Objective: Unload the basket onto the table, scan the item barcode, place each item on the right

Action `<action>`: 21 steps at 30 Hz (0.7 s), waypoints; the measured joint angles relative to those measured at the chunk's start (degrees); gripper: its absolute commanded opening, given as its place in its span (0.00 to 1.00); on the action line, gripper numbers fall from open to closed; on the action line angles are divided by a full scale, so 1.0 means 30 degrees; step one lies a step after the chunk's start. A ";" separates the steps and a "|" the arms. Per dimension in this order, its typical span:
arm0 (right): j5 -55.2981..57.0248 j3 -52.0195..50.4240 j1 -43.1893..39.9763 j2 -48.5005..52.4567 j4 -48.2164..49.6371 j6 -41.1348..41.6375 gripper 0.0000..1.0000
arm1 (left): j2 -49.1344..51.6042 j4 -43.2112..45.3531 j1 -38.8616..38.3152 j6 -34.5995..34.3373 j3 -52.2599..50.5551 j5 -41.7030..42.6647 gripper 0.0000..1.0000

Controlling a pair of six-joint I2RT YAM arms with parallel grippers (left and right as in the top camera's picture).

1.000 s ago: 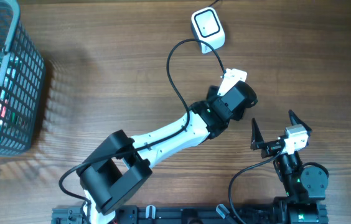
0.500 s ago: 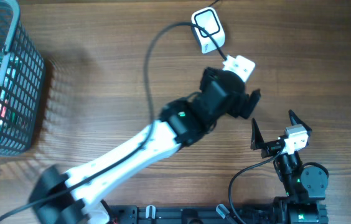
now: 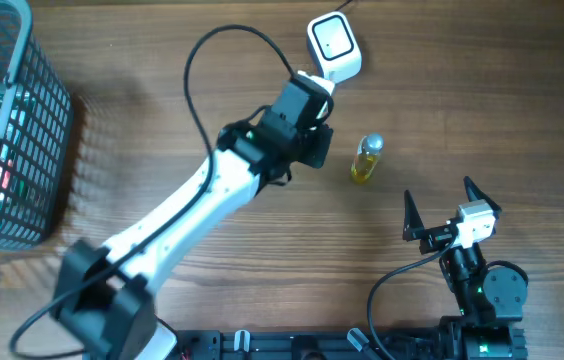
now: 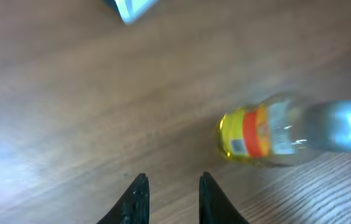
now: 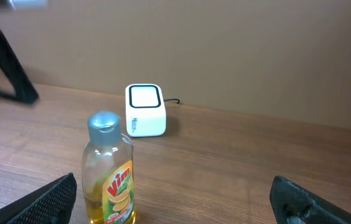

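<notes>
- Swung off toward 10 o'clock since a second ago, the left arm (image 3: 192, 210) leaves the bottle (image 3: 366, 160) standing alone on the bench (image 3: 162, 60), at 5 o'clock from the scanner (image 3: 334, 45).
- Left end effector (image 4: 173, 179): narrow and empty in its wrist view, with the bottle blurred at 2 o'clock; overhead hides its fingers.
- Right end effector (image 3: 438, 192) gapes wide and empty; its camera shows the bottle's yellow label and upright cap.
</notes>
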 measured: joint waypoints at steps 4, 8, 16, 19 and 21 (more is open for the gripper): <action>-0.0007 0.0000 0.0000 0.0000 0.0000 0.0000 1.00 | 0.3279 0.0692 0.0306 -0.1056 0.0000 0.1814 0.10; -0.0007 0.0000 0.0000 0.0000 0.0000 0.0000 1.00 | 0.5625 0.1705 0.0306 -0.2280 -0.0036 0.2725 0.09; -0.0007 0.0000 0.0000 0.0000 0.0000 0.0000 1.00 | 0.6360 0.2331 0.0124 -0.3439 -0.0044 0.4466 0.09; -0.0007 0.0000 0.0000 0.0000 0.0000 0.0000 1.00 | 0.6448 0.2455 -0.0168 -0.3679 -0.0044 0.4605 0.09; -0.0007 -0.0007 0.0000 0.0000 -0.0007 0.0000 1.00 | 0.6572 0.2477 -0.0386 -0.3730 -0.0044 0.4670 0.08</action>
